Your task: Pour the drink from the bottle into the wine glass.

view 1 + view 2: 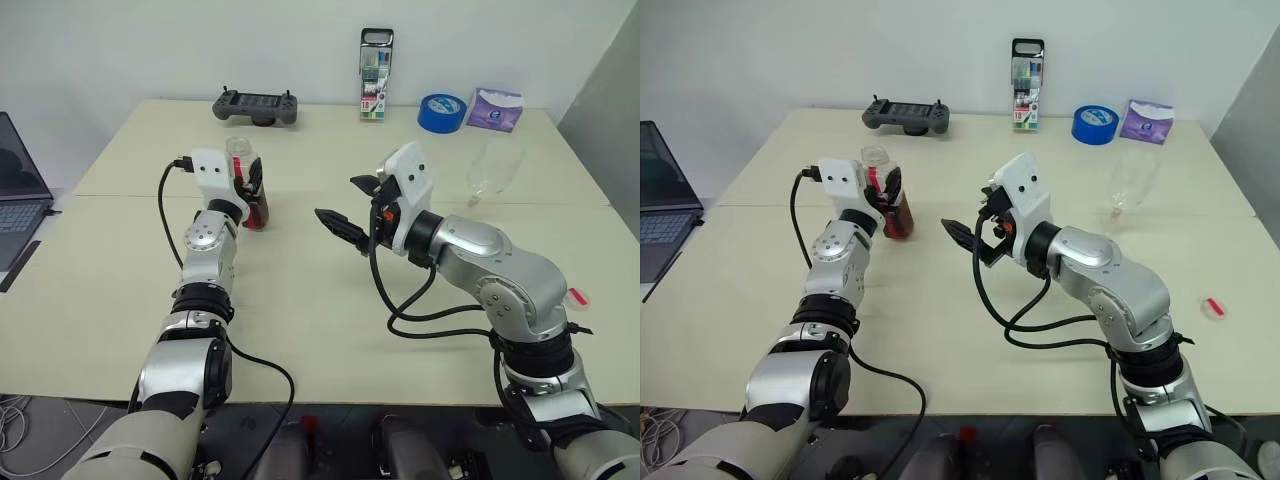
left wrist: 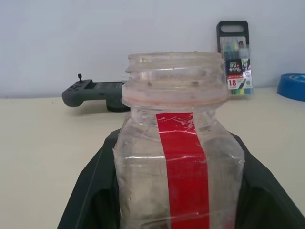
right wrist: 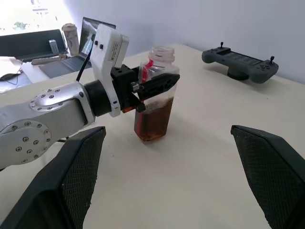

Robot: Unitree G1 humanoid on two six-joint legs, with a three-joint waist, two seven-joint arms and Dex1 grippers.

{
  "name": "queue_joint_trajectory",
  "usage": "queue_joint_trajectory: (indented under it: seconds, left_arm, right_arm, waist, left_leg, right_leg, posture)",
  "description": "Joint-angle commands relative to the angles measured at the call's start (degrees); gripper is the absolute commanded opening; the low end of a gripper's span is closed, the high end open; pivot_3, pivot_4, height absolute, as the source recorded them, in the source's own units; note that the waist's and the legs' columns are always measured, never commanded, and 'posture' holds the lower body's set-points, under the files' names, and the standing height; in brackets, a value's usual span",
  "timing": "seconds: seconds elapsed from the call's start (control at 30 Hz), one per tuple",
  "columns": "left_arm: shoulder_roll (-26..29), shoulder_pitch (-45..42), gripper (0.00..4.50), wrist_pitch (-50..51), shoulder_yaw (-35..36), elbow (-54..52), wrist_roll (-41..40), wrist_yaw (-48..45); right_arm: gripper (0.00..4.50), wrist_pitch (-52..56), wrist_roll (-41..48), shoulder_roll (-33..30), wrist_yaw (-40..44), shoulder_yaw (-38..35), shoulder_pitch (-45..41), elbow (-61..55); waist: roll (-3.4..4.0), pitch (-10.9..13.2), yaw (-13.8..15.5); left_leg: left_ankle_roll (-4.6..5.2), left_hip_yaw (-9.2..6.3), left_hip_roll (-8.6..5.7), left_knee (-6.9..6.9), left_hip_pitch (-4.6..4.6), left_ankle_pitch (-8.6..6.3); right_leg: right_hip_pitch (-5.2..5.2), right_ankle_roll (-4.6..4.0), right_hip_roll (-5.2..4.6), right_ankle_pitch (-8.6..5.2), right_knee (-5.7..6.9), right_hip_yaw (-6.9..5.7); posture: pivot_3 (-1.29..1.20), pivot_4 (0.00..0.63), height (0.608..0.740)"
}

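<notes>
My left gripper point(image 1: 885, 190) pinches the open bottle point(image 1: 890, 200) upright on the table's left side. My right gripper point(image 1: 350, 205) is spread wide, empty. The wine glass point(image 1: 1130, 185) stands far right; carrying that far, the drink point(image 3: 152, 119) could slosh out

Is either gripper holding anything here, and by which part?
The left gripper grips the uncapped bottle around its upper body, below the neck. The right gripper holds nothing, jaws open.

Clear scuffed plastic bottle point(image 2: 178, 157) with glossy red label strip point(image 2: 183, 176), on matt cream table point(image 1: 300, 320)
</notes>
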Motion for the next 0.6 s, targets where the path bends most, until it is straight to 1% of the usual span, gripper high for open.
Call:
queue_joint_trajectory:
  seconds: [0.03,0.07,0.13,0.17,0.27,0.33,0.6]
  left_arm:
    - [0.56,0.58,2.00,-1.48,-0.33,-1.97,1.31,1.20]
    - [0.67,1.02,2.00,-1.90,-0.54,-2.23,1.69,1.37]
    - [0.80,1.96,2.73,-2.52,-0.93,-2.92,2.52,1.84]
    - [0.72,2.39,2.97,-2.30,-0.87,-3.29,2.55,1.92]
    - [0.76,3.82,3.93,-2.11,-0.56,-4.64,3.00,2.63]
    - [0.70,4.72,4.47,-1.64,-0.39,-5.55,3.20,3.43]
    - [0.36,9.56,4.47,3.68,0.22,-12.27,2.12,3.94]
  right_arm:
    - [4.50,-1.08,-0.63,0.13,0.79,-1.51,-0.81,-1.15]
    - [4.50,-1.14,-0.80,0.14,0.92,-1.64,-0.82,-1.02]
    - [4.50,-1.25,-1.14,0.12,1.25,-1.82,-0.81,-0.84]
    - [4.50,-1.26,-1.34,0.06,1.45,-1.86,-0.79,-0.81]
    - [4.50,-1.22,-1.78,-0.04,1.91,-2.23,-0.75,-0.74]
    - [4.50,-1.22,-1.90,-0.10,2.12,-2.45,-0.68,-0.73]
    - [4.50,-1.18,-2.18,-0.43,2.82,-3.20,-0.83,-0.59]
  waist:
    - [0.00,0.00,-0.03]
    - [0.00,0.00,-0.06]
    - [0.00,0.00,-0.07]
    - [0.01,-0.01,-0.07]
    - [0.01,-0.01,-0.13]
    - [0.01,0.00,-0.10]
    - [0.01,-0.01,-0.10]
  left_leg:
    - [0.00,-0.03,0.03,0.03,0.01,0.00]
    - [0.01,-0.04,0.04,0.03,0.04,0.01]
    - [0.01,-0.04,0.06,0.02,0.06,0.01]
    - [0.01,-0.03,0.06,0.02,0.06,0.01]
    - [0.01,-0.01,0.07,0.03,0.06,0.01]
    - [0.01,-0.01,0.08,0.03,0.05,0.01]
    - [0.01,0.00,0.08,0.04,0.05,0.01]
  right_leg:
    - [0.02,-0.01,0.03,0.01,0.03,-0.02]
    - [0.05,-0.01,0.04,0.01,0.04,-0.04]
    - [0.07,-0.02,0.05,0.01,0.03,-0.04]
    - [0.07,-0.02,0.05,0.01,0.03,-0.04]
    - [0.06,-0.02,0.04,0.01,0.03,-0.02]
    - [0.05,-0.02,0.04,0.01,0.02,-0.02]
    - [0.06,-0.02,0.03,0.01,0.02,0.00]
  posture:
    - [0.00,0.150,0.740]
    - [0.00,0.150,0.740]
    - [0.00,0.150,0.740]
    - [0.00,0.150,0.740]
    - [0.00,0.150,0.740]
    - [0.00,0.150,0.740]
    - [0.00,0.150,0.740]
